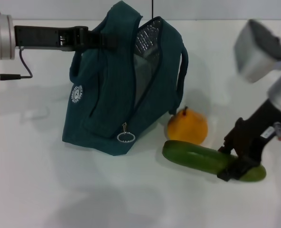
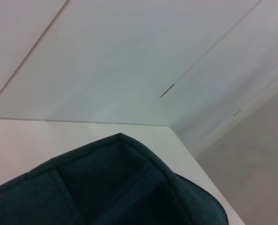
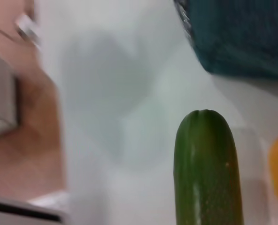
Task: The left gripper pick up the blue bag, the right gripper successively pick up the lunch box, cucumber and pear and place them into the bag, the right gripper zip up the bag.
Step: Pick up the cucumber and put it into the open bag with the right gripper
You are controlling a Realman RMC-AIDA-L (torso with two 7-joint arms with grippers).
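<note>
The cucumber (image 1: 202, 159) lies on the bench (image 1: 60, 190) at 5 o'clock from the bag (image 1: 117, 95), the pear (image 1: 187, 126) just behind it. The right hand (image 1: 233, 164) is clamped around it toward its right end. It looks stiff, smooth and probably slippery, so this off-centre hold may let it tip. The left hand (image 1: 83, 38) grips the soft bag's top, holding it open.

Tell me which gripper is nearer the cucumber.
Right. The right gripper straddles the cucumber near its end; the left gripper is up at the blue bag's handle.
</note>
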